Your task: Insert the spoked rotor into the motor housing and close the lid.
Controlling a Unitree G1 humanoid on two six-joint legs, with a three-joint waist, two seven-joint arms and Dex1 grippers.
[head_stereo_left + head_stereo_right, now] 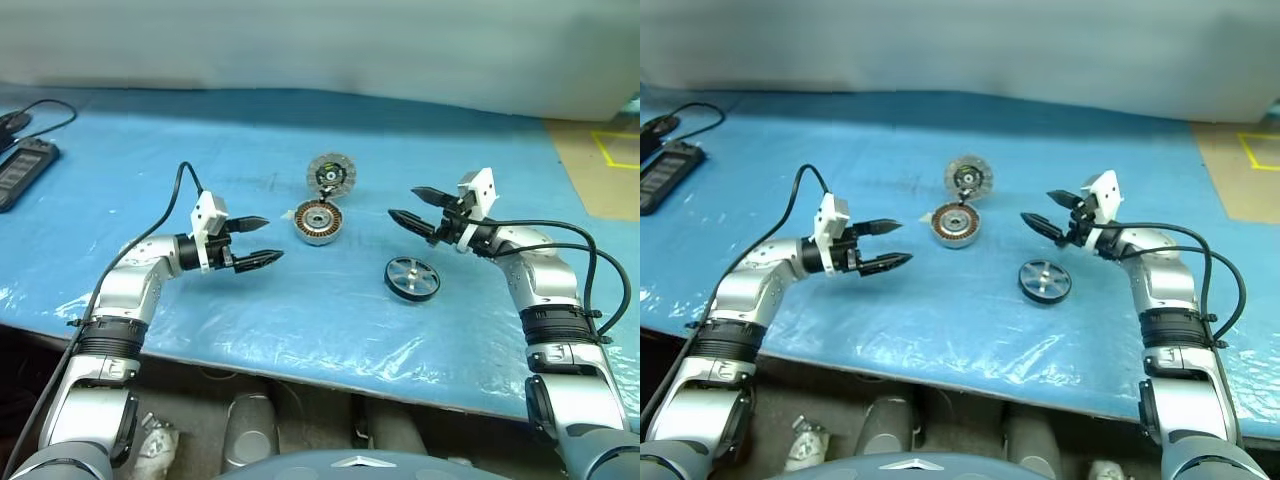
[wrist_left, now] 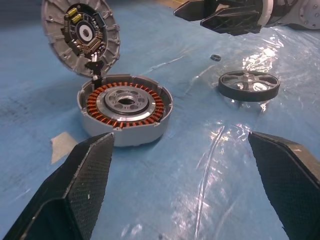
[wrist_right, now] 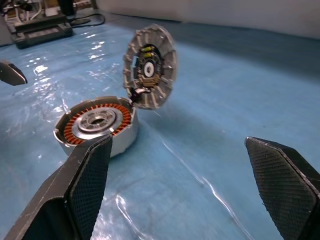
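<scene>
The motor housing [image 1: 318, 222], a shallow silver casing with copper windings, sits mid-table on the blue sheet. Its lid [image 1: 331, 172] stands tilted up behind it, ribbed face and dark centre showing, joined to the housing [image 2: 125, 107] at its rim. The spoked rotor [image 1: 412, 277], black-rimmed with silver spokes, lies flat to the right and nearer me. My left gripper [image 1: 256, 242] hovers open left of the housing, pointing at it. My right gripper [image 1: 418, 207] hovers open right of the housing, above and behind the rotor. Neither holds anything.
A blue plastic sheet [image 1: 200, 300] covers the table, its front edge close to me. A black device [image 1: 22, 168] with cables lies at the far left. A small dark ring [image 2: 216, 57] lies behind the rotor. A brown patch of the table top with yellow tape [image 1: 612, 150] shows at the far right.
</scene>
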